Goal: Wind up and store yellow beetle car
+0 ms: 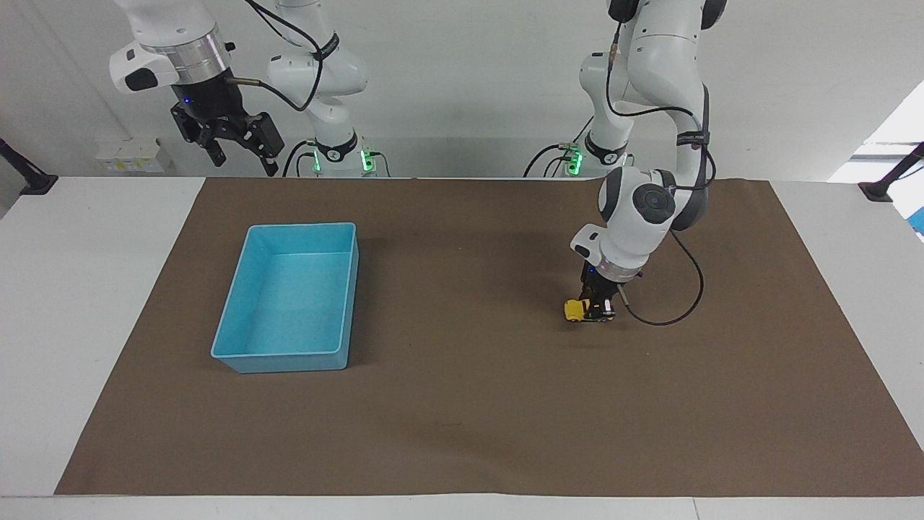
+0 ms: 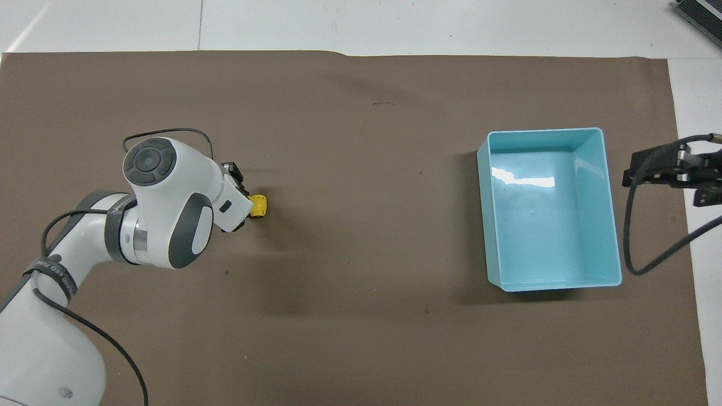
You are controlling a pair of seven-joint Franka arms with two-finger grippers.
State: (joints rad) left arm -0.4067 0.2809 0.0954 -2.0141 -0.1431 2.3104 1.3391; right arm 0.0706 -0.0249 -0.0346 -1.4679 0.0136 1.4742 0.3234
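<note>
One yellow beetle car [image 1: 583, 310] sits wheels-down on the brown mat [image 1: 462, 419], toward the left arm's end of the table and well apart from the blue tray [image 1: 238, 354], at about the same distance from the robots as the tray's middle. In the overhead view only the car's nose [image 2: 259, 205] shows, pointing toward the tray, the rest being covered by the arm above it. The left gripper [image 1: 599, 309] comes down on the car from above and is clamped on its rear part, fingertips pressed against the body, so that the yellow front pokes out on the side that faces the tray. A black cable [image 1: 668, 314] loops from the left wrist through the air above the mat, on the side away from the tray.

The blue tray lies toward the right arm's end of the mat with its long sides running away from the robots. The right gripper [image 1: 238, 155] waits raised in the air over the tray's end of the table, about as far from the robots as the tray, with its fingers spread apart and nothing between them. White tabletop [image 1: 86, 303] shows around the mat at both ends.
</note>
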